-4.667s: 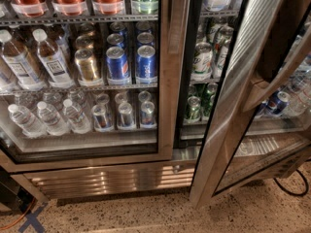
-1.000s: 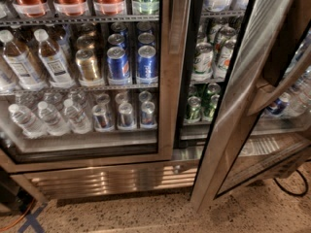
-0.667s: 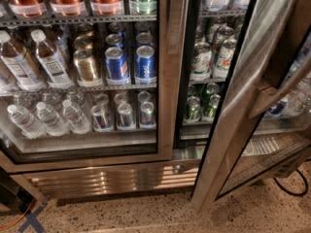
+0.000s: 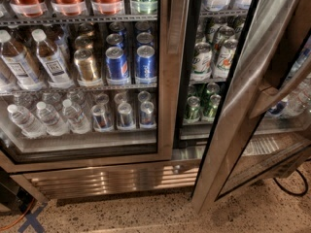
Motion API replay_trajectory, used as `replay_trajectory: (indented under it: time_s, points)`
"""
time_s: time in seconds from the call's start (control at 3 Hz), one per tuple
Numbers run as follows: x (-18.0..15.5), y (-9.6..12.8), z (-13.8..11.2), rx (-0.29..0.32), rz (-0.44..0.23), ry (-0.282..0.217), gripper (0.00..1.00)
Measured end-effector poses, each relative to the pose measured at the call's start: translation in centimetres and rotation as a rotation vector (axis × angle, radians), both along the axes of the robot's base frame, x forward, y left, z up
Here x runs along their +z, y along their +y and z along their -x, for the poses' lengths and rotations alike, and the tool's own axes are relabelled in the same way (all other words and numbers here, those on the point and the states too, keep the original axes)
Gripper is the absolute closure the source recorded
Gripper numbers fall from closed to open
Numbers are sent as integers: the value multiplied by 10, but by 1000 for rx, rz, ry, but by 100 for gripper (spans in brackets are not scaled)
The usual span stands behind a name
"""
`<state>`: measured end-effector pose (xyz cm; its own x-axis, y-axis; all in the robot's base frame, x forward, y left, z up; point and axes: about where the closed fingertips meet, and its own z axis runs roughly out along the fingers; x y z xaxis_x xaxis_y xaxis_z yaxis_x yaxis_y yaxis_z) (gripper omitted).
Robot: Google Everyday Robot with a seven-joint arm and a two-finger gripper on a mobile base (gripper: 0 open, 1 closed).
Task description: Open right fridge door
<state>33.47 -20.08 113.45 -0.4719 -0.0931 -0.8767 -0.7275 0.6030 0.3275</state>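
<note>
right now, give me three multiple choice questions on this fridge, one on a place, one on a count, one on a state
1. Where are the water bottles?
A top shelf
B bottom shelf, left side
C on the floor

2. How many blue cans stand in the front row behind the left door?
A two
B six
C none

3. How is the right fridge door?
A shut flush
B swung open
C lifted off

Answers:
1 B, they sit low behind the left glass.
2 A, two stand side by side next to the gold cans.
3 B, its steel frame angles out from the cabinet, past the green cans.

The gripper is not in view.
</note>
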Motion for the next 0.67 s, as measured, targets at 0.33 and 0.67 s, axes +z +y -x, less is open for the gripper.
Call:
replay_trajectory:
  time_s: [0.33, 0.67]
  points:
    - [0, -3, 0, 0, 0, 0, 58]
    - [3, -4, 4, -23, 8, -2, 36]
